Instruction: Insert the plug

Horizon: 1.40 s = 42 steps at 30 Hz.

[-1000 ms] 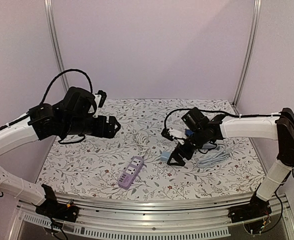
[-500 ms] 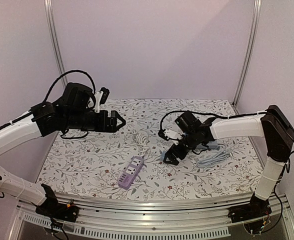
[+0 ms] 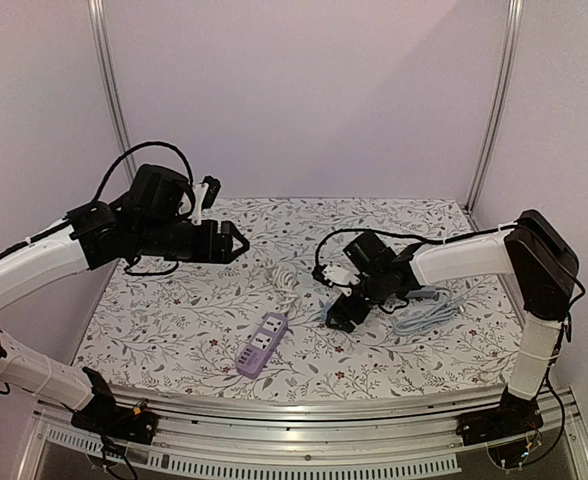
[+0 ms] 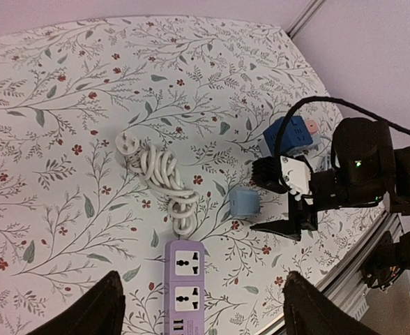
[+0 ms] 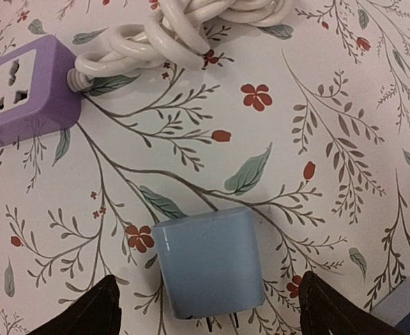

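Blue plug [image 5: 208,262] lies just right of purple power strip [image 3: 261,344], not inserted, ungrasped. Right gripper [image 3: 346,310] wide, straddling plug. Left gripper [image 3: 236,243] wide, empty, raised left of strip. Grasp and insertion remain.

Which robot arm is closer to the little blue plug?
Right. The right end effector sits right over the blue plug; the left end effector hovers far off to its left.

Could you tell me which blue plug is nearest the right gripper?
The pale blue plug, between the right gripper's open fingers; the darker blue one lies farther off.
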### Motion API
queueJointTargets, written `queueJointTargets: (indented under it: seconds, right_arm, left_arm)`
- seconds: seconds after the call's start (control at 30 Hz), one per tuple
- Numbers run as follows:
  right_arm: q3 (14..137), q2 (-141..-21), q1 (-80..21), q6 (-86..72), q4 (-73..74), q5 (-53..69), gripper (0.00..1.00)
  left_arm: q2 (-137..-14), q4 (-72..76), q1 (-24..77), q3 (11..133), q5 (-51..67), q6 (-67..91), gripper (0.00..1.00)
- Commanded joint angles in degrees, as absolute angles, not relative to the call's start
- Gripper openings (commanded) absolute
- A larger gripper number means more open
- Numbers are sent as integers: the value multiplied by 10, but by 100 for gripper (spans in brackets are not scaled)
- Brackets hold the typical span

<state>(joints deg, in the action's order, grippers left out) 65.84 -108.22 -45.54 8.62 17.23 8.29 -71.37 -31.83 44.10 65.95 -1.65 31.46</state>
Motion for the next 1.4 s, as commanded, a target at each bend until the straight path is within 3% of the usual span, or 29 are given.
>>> queueJointTargets:
  seconds: [0.0,0.27,0.57,0.8,1.37]
  right_arm:
    - [626,-1095,-461,112,117,83,87]
    - [580,-1091,-461,132,59,95,85]
    - [539,-1081,-460,144,-8,123,74]
    - [533,-1081,-460,139,-5,133,41]
    - [526,-1043,-461,88,-6,152,24]
  left_arm:
    - [-721,-327,431,674,-13,310,77]
    - [-715,-335,429,683,-11,308,72]
    - [-693,-340,428,662,-17,312,62]
    - [-682,-341,428,659,-21,318,56]
    - [-707,-328,428,661,-4,329,55]
